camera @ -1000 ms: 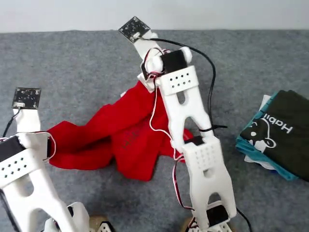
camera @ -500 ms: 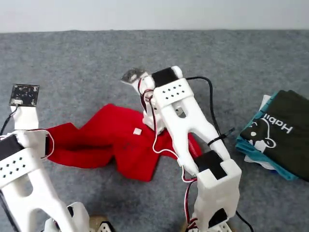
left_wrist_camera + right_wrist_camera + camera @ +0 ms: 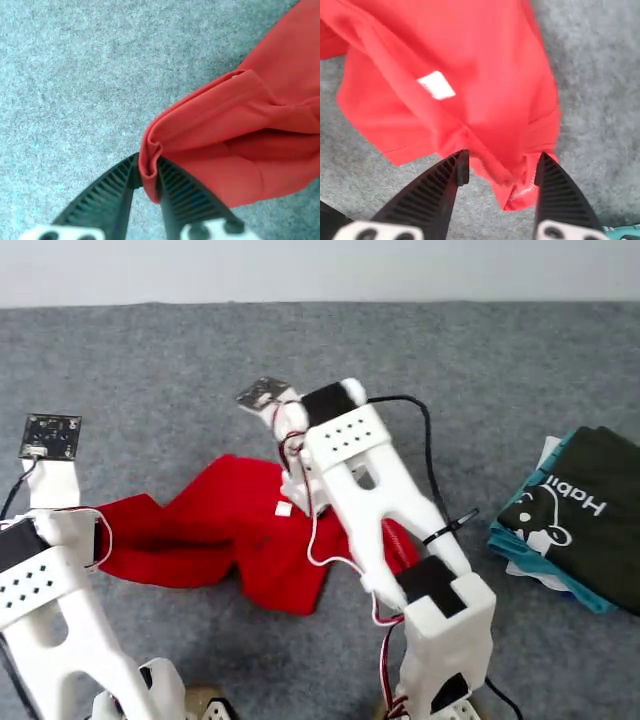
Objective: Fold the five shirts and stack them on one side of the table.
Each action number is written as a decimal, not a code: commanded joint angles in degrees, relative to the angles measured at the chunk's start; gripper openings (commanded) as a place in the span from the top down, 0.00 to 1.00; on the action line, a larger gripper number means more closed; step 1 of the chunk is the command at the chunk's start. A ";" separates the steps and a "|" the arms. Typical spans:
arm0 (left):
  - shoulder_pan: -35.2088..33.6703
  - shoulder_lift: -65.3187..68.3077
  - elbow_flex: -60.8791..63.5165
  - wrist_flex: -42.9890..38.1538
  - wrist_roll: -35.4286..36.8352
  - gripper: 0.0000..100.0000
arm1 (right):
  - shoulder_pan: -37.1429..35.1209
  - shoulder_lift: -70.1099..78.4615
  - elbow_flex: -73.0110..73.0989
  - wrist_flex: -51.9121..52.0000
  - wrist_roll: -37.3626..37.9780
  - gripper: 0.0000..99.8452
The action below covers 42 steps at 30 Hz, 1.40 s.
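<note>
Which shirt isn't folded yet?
The red shirt, crumpled mid-table with the left tool pinching its edge. The others, a dark shirt on top, lie folded in a stack at the side.

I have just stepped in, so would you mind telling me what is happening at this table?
Two robot arms are working on a red shirt that lies crumpled on the grey table. The left gripper is shut on a folded edge of the shirt. The right gripper is open and low over another part of it, with cloth between its jaws. A stack of folded shirts sits apart at one side of the table, a dark one on top.
</note>
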 commanded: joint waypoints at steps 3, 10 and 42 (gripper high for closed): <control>-0.09 -1.93 -2.42 0.35 -0.18 0.99 | -2.42 -1.45 -2.99 2.15 -0.79 0.78; -0.18 -1.93 -2.42 0.35 -0.18 0.99 | -1.36 4.70 -2.90 2.33 -3.52 0.81; -0.09 -1.67 -2.42 0.09 -0.26 0.99 | -2.33 -11.21 15.91 1.71 0.26 0.78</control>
